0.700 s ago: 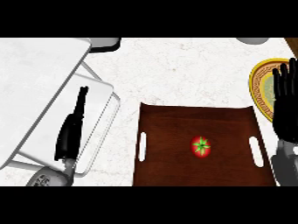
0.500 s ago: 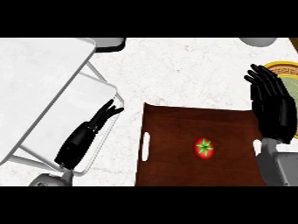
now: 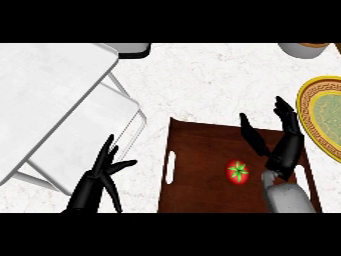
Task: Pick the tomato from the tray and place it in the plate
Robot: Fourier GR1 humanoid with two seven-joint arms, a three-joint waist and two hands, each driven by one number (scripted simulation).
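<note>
A red tomato [image 3: 237,171] with a green star-shaped top lies on the brown tray [image 3: 195,150], about in its middle. My right hand [image 3: 284,145] hovers over the tray's right part, just up and right of the tomato, fingers straight and spread, thumb apart; it holds nothing. The plate [image 3: 337,125], green in the middle with a yellow patterned rim, sits at the right edge, partly cut off. My left hand [image 3: 103,172] shows at the lower left beside the tray, fingers spread, empty.
A large white two-tier stand [image 3: 47,105] with flat shelves fills the left. A white bowl [image 3: 132,48] stands at the top centre and another vessel [image 3: 306,49] at the top right. White marbled counter lies between them.
The view has shifted. My right hand has come left and down, off the plate and over the tray beside the tomato. My left hand has opened and its fingers spread.
</note>
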